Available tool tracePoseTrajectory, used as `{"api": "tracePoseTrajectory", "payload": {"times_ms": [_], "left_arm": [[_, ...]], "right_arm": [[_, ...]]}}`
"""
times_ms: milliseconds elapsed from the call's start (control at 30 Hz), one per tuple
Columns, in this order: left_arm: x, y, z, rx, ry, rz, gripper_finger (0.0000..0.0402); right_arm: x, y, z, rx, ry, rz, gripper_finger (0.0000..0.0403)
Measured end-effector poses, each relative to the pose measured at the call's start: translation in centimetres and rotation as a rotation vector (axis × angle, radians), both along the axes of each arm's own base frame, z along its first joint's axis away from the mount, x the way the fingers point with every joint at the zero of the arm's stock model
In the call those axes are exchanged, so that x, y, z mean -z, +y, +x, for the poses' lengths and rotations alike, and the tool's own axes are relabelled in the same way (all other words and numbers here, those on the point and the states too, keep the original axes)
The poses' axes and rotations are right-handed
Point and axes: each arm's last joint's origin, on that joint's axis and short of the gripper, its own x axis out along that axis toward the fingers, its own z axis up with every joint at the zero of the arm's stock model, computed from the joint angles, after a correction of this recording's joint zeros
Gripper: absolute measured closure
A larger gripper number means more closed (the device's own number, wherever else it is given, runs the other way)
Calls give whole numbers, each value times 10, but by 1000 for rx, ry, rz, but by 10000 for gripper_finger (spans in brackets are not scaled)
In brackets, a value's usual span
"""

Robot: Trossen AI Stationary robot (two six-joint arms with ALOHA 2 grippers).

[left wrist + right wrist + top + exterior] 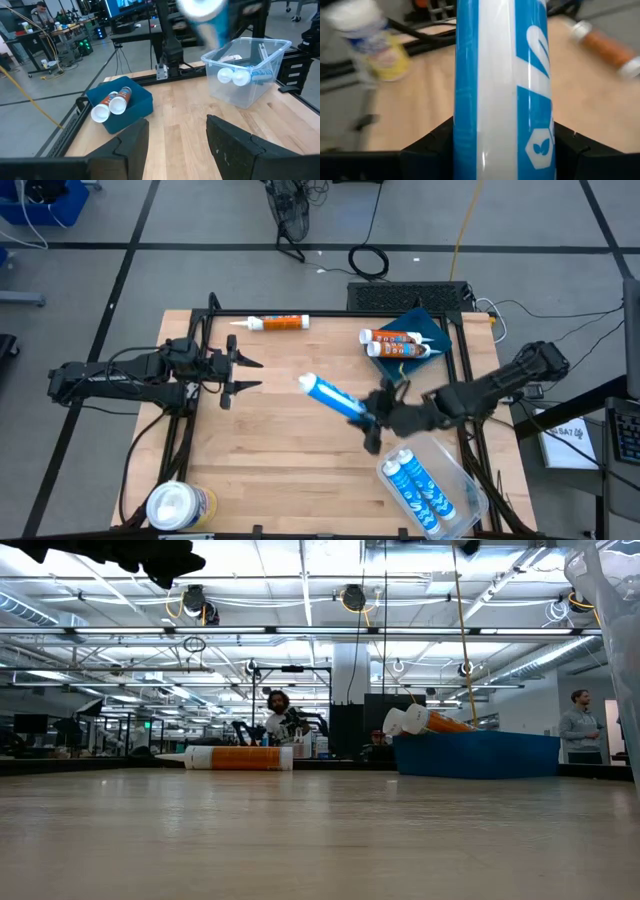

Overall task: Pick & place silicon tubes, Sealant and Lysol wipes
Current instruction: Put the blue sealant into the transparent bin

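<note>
My right gripper (372,420) is shut on a blue-and-white tube (333,398) above the middle of the table. The tube's white end points toward the far left. The Lysol wipes (180,505), a yellow canister with a white lid, stand at the near left corner. One orange tube (275,322) lies on its side near the far edge. A blue bin (430,330) at the far right holds two orange tubes (395,343). My left gripper (248,375) hangs over the table's left part, open, with nothing between its fingers (130,145). My right gripper pinches the blue-and-white tube between its two fingers, on opposite sides of its body (502,115) near the end toward the table's right (362,416). The fingers come from the right and lie along the tube. The tube is clear of the table and juts out ahead of the fingers.
A clear plastic tub (450,470) with two blue tubes (415,485) sits at the near right, just below my right arm. Bare wood lies between the two arms and along the near edge. People stand in the room beyond the table.
</note>
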Motion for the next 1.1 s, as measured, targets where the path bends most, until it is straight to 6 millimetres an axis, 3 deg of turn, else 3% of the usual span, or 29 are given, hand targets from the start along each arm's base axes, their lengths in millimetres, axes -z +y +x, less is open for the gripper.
{"api": "tracePoseTrajectory", "payload": {"times_ms": [200,333,733,933,1100], "left_arm": [[0,0,0,0,0,0,204],[0,0,0,0,0,0,204],[0,0,0,0,0,0,204],[0,0,0,0,0,0,204],[0,0,0,0,0,0,204]], "right_arm": [[-7,42,-31,22,55,267,205],[-16,59,-53,56,108,395,205],[8,86,-106,356,469,733,205],[22,103,-125,516,532,768,205],[39,115,-129,643,730,784,205]]}}
